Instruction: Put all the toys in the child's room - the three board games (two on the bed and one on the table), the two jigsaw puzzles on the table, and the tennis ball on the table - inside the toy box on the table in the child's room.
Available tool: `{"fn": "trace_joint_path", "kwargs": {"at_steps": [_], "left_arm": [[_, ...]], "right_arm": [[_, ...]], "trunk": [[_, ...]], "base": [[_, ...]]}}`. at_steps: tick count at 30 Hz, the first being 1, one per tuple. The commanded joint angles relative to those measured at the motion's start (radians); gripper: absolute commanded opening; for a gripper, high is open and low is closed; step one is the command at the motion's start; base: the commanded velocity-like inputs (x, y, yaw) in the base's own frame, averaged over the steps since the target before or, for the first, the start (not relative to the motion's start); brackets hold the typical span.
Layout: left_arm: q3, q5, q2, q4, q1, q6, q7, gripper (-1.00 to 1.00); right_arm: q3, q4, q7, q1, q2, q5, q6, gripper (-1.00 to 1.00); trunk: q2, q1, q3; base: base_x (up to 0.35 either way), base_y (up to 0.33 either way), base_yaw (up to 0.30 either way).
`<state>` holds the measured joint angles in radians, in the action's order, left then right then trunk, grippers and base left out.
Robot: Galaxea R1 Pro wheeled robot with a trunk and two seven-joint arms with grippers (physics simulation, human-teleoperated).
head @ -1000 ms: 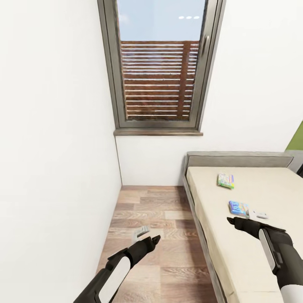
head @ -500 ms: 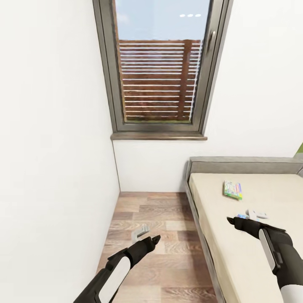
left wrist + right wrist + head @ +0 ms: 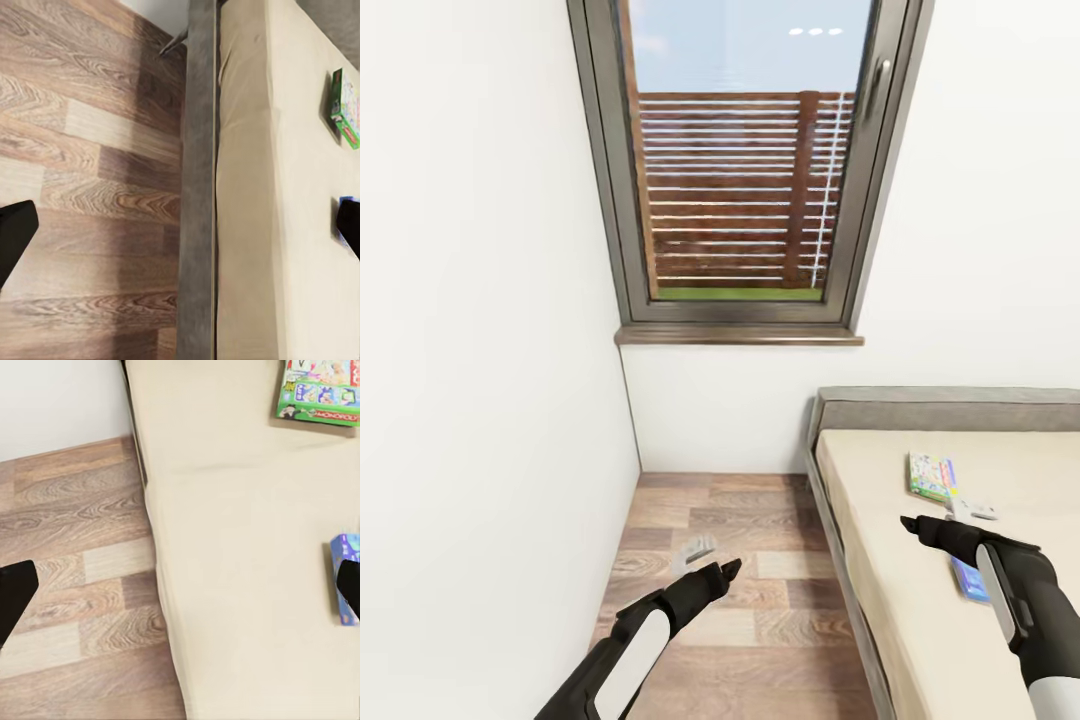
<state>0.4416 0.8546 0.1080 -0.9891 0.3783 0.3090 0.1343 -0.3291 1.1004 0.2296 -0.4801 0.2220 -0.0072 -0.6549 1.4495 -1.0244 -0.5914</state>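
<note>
Monopoly board game (image 3: 931,476) and blue board game (image 3: 970,578) lie lower right on the bed (image 3: 920,610); right hand (image 3: 945,523), open, should square up over the blue box before closing.

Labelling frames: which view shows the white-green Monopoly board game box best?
Right wrist view: the white-green Monopoly board game box lies face-on with its lettering readable. Head view shows it small and foreshortened; left wrist view catches it at the edge.

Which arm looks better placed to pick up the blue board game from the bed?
Likely the right. The right gripper, open and empty, hangs over the bed right beside the blue board game. The left gripper, also open, is out over the wooden floor, off the mattress.
</note>
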Motion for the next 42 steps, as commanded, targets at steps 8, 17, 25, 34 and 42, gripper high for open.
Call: {"fn": "trace_joint_path", "kwargs": {"at_steps": [8,17,25,34,42], "left_arm": [[0.002,0.011,0.000,-0.002,0.001,0.002,0.010,1.00],[0.002,0.010,-0.001,-0.002,0.001,0.002,0.010,1.00],[0.002,0.009,-0.001,-0.002,0.001,0.001,0.010,1.00],[0.002,0.010,-0.001,-0.003,0.001,0.001,0.010,1.00],[0.002,0.010,-0.001,-0.004,0.001,0.001,0.009,1.00]], "right_arm": [[-0.002,0.001,0.005,0.001,0.001,0.000,-0.001,1.00],[-0.003,0.001,0.006,0.001,0.003,0.000,0.002,1.00],[-0.003,0.001,0.007,0.001,0.003,0.000,0.003,1.00],[-0.004,0.001,0.015,0.001,0.004,0.000,0.003,1.00],[-0.004,0.001,0.019,0.001,0.004,0.000,0.001,1.00]], "trunk": [[0.000,-0.001,-0.001],[0.000,-0.001,-0.001],[0.000,-0.001,-0.001],[0.000,-0.001,-0.001],[0.000,-0.001,-0.001]], "base": [[0.334,0.000,0.000],[0.334,0.000,0.000],[0.291,0.000,0.000],[0.113,0.000,0.000],[0.036,0.000,0.000]]}}
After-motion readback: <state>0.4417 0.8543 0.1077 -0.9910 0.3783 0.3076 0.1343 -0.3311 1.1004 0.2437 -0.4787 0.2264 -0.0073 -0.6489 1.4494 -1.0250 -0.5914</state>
